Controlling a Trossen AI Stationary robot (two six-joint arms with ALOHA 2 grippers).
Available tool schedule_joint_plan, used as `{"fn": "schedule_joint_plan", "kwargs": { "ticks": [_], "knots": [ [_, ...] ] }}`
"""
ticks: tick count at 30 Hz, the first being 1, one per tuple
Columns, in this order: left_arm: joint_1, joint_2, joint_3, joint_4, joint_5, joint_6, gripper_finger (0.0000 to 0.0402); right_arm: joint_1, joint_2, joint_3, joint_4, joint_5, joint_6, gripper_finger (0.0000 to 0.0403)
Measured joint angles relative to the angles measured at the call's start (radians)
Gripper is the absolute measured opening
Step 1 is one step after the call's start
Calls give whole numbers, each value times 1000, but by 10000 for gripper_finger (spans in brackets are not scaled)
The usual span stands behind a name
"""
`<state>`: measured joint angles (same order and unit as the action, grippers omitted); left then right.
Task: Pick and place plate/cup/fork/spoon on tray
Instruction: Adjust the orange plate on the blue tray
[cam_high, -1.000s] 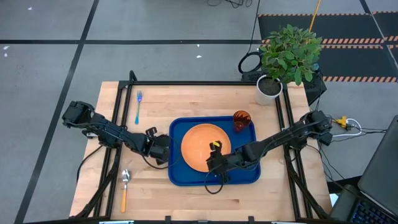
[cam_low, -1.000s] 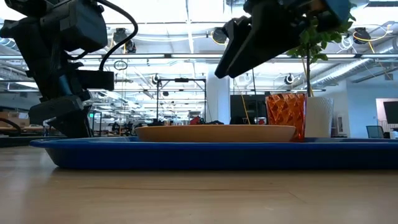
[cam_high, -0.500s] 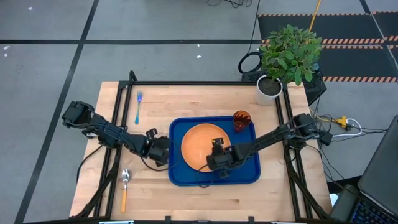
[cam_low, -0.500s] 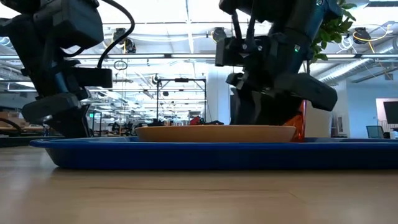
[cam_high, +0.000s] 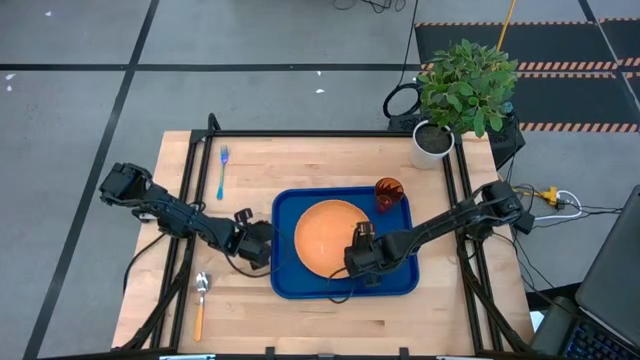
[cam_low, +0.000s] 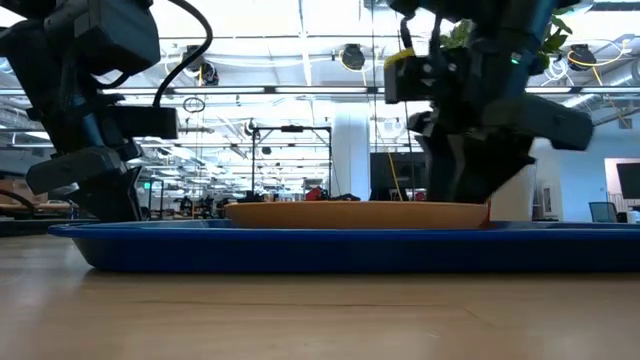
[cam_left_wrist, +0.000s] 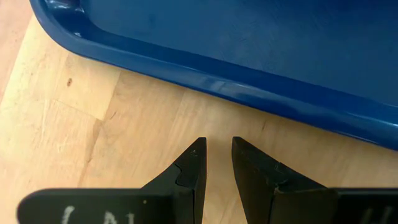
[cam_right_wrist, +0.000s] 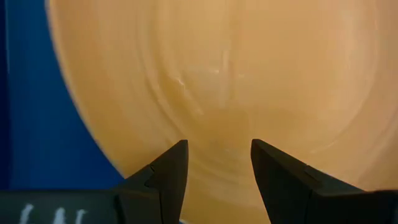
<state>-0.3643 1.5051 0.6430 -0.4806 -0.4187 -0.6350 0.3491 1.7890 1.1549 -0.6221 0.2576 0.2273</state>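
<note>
Cup (cam_high: 388, 191) mostly hidden in low view; right gripper (cam_right_wrist: 217, 163) jaws released above plate (cam_high: 332, 238); left gripper (cam_left_wrist: 216, 160) jaws released.

The left tool (cam_left_wrist: 216, 163) is low, its two fingers (cam_left_wrist: 189, 174) pointing mostly down with a narrow gap between them, nothing inside. The right tool (cam_right_wrist: 217, 163) is also low and points downward; its fingers (cam_right_wrist: 168, 171) are partly open and empty. Both arms are stretched inward.
</note>
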Motion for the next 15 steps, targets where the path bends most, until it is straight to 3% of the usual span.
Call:
{"fn": "schedule_joint_plan", "kwargs": {
  "ticks": [15],
  "knots": [
    [0, 0, 0, -1, -1, -3, 81, 52, -28, -50, -48, -1, 86, 169]
  ]
}}
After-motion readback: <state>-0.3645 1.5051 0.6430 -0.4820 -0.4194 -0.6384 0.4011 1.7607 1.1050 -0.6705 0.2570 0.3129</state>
